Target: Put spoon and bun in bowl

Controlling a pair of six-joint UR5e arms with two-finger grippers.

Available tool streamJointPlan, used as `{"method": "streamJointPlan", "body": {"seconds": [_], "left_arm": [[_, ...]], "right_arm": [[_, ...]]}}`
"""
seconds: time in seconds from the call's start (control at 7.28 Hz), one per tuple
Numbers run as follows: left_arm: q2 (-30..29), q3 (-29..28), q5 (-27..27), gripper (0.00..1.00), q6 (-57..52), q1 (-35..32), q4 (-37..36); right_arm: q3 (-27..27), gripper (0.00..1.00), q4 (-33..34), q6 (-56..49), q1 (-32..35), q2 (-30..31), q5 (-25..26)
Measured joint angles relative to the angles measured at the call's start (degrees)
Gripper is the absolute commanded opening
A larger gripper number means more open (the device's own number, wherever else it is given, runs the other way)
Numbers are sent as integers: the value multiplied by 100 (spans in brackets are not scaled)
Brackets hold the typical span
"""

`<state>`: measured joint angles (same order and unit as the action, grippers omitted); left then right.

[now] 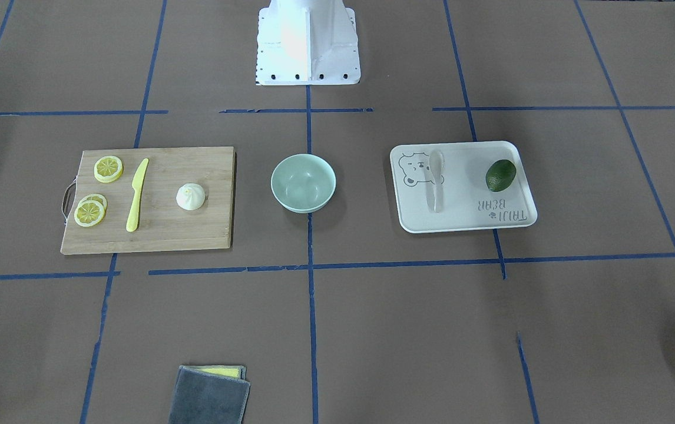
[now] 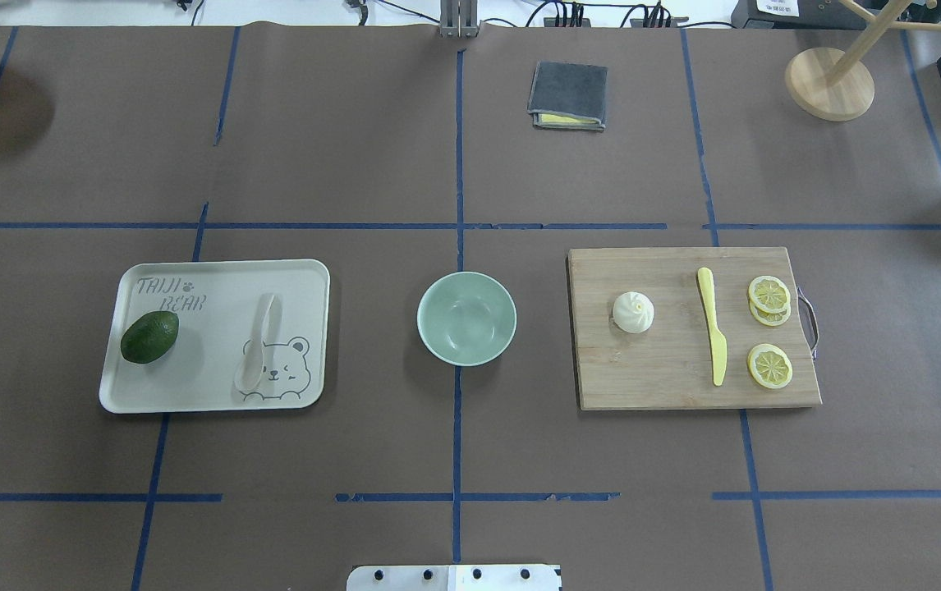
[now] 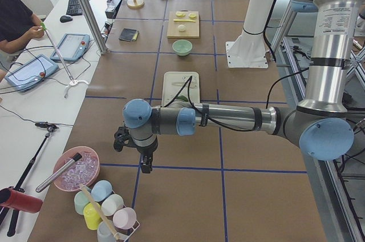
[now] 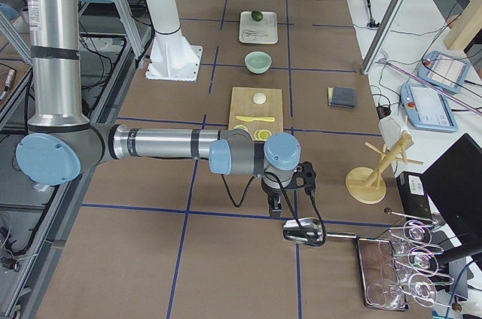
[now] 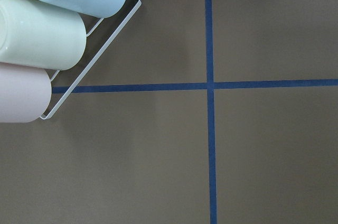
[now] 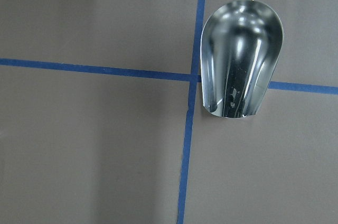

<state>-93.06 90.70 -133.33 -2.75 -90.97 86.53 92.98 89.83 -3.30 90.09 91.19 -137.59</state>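
Observation:
The off-white spoon (image 2: 257,345) lies on the white bear-print tray (image 2: 208,373), right of a dark avocado (image 2: 149,336). The white pleated bun (image 2: 633,312) sits on the wooden cutting board (image 2: 667,377). The empty mint-green bowl (image 2: 466,318) stands between tray and board. In the front view the spoon (image 1: 435,179), bun (image 1: 191,196) and bowl (image 1: 303,182) show too. My left gripper (image 3: 145,165) hangs over bare table at the left end, far from the tray. My right gripper (image 4: 277,210) hangs at the right end, beyond the board. I cannot tell whether either is open or shut.
A yellow plastic knife (image 2: 713,336) and lemon slices (image 2: 768,365) lie on the board. A grey cloth (image 2: 568,95) lies at the far side. Pastel cups in a wire rack (image 5: 42,39) are under the left wrist, a metal scoop (image 6: 240,60) under the right.

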Motion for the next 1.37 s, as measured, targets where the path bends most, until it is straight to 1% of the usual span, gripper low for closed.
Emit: {"method": "streamJointPlan", "body": {"seconds": [0.27, 0.41, 0.55, 0.69, 0.96, 1.24, 1.37], "left_arm": [[-16, 116, 0, 100, 4, 31, 4], [-44, 324, 0, 100, 41, 206, 28], [-100, 599, 2, 100, 206, 554, 145], [-204, 893, 12, 100, 691, 1006, 451], [-449, 1390, 61, 100, 2224, 1885, 1348], [-739, 1560, 147, 100, 3518, 2497, 1983], [-833, 1596, 425, 100, 4149, 2905, 2285]], "right_arm": [[3, 100, -29, 4, 0, -16, -2], [20, 100, -43, 4, 0, -31, -6], [48, 100, -51, 6, 0, -53, -13], [69, 100, -57, 10, 0, -88, -20], [137, 100, -57, 13, -6, -190, -22], [239, 100, -26, 17, -14, -408, 6], [268, 100, -15, 38, -17, -476, 3]]}}
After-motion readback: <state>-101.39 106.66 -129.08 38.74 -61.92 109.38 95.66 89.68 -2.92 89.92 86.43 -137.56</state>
